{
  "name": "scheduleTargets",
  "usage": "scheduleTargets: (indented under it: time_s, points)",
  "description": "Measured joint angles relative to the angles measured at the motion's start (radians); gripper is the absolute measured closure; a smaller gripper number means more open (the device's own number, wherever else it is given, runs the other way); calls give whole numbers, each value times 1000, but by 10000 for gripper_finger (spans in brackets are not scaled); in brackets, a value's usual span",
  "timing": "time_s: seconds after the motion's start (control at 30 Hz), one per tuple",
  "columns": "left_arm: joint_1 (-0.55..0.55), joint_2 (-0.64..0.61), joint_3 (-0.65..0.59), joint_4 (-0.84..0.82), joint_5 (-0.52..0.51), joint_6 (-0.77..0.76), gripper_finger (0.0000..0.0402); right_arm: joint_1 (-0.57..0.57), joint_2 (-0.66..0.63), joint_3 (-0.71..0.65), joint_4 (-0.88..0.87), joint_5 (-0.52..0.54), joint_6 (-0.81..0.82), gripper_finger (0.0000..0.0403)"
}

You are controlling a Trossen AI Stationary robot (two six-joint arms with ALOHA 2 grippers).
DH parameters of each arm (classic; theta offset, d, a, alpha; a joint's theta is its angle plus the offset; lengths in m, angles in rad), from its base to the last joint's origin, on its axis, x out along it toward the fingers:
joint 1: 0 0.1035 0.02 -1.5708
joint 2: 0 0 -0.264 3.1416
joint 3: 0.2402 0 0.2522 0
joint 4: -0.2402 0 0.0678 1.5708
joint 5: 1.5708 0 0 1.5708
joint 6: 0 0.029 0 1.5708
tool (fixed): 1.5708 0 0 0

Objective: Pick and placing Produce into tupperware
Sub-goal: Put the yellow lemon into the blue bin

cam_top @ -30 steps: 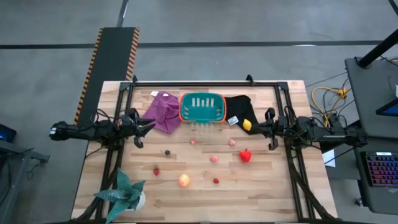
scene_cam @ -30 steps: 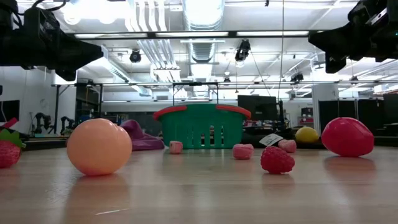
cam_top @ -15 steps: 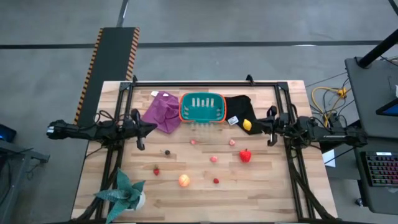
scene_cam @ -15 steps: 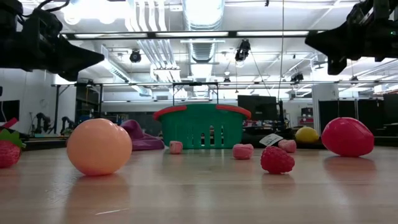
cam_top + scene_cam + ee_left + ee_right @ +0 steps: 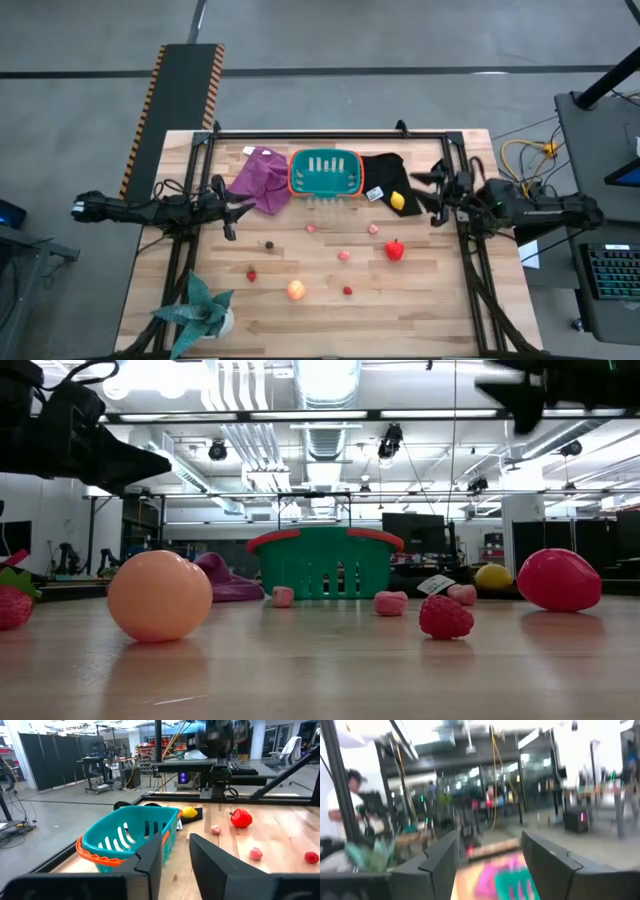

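Wooden counter first, since everything sits on it, and the teal tupperware with its orange rim is the landmark I'd judge the rest by. It stands at the far middle of the counter with nothing in it, a purple cloth touching one side and a black cloth against the other.

Both arms hang above the counter, one to each side of the tupperware. The left tool is near the purple cloth, fingers a narrow gap apart and holding nothing. The right tool is beyond the black cloth, spread wider and also empty.

All the produce lies loose on the near side of the tupperware. The orange-peach ball is farthest out, and being round it could roll away if pinched off centre. The red pepper is nearer, toward the right arm's side. The yellow lemon rests on the black cloth just beside the tupperware; a low grab there could snag the cloth and drag it, perhaps shoving the light tupperware. The small pink piece and the little red berry look easy to knock away with wide fingers. The green spiky plant stands at the near corner, well apart.
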State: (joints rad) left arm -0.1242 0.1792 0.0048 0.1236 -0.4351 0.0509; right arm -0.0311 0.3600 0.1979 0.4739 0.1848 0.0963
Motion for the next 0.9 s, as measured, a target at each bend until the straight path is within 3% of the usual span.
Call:
scheduleTargets:
  time_s: [0.13, 0.23, 0.33, 0.4, 0.67, 0.9]
  points:
    - [0, 4, 0, 0, -36, 8, 298, 0, 139, 205, -101, 23, -40, 186]
    - [0, 2, 0, 1, -57, 11, 296, 0, 274, 404, -448, 197, -57, 186]
    - [0, 1, 0, 1, -61, 11, 296, -1, 410, 589, -806, 385, 79, 187]
    - [0, 5, 0, 1, -61, 10, 296, -1, 486, 688, -978, 431, 186, 188]
    - [0, 8, 0, 1, -61, 9, 296, -7, 716, 921, -1411, 399, 536, 187]
    - [0, 8, 0, -1, -60, 9, 296, -9, 847, 1040, -1686, 282, 727, 161]
